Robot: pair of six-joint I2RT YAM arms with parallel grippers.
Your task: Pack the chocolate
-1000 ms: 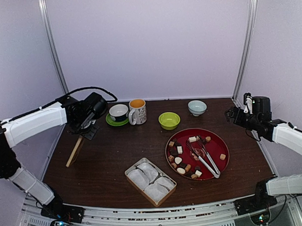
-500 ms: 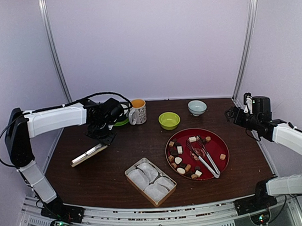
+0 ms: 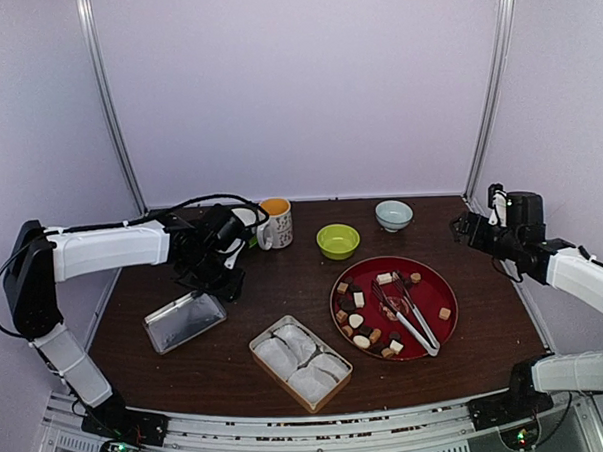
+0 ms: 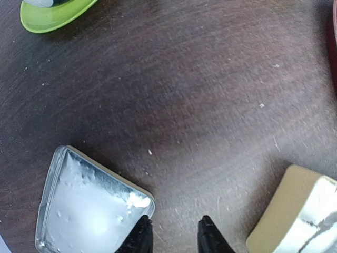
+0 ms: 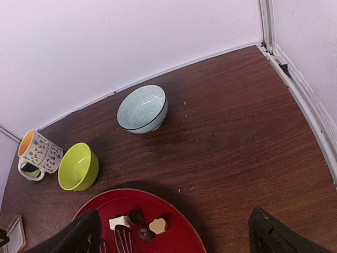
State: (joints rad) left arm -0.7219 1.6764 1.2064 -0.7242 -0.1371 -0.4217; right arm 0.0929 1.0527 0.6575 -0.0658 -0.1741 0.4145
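- The chocolate, small tan, dark brown and cream pieces, lies scattered on a round red plate at the right of the tabletop. None of it is in the box.
- Silver tongs lie on the plate among the pieces.
- Just left of the plate stands an open tan box, filled with white crinkled paper liners.
- Its silvery lid lies flat, inside up, well to the left of the box.
- The left tool hangs low by the lid's near corner. Its fingers are slightly parted, with only bare wood between them.
- The right tool is held high at the far right, spread wide and empty.
- Along the back stand a patterned mug, a lime bowl and a pale blue bowl.
- The top and left wrist views both show plate, box and lid together.
- The left wrist view alone shows a whitish sheen inside the lid, white specks on the wood and the edge of a green saucer.
- The right wrist view shows fine rings inside the blue bowl, and just four sweets at the plate's far edge.
- The tabletop is dark brown wood grain. Pale lilac walls with metal corner posts enclose it.
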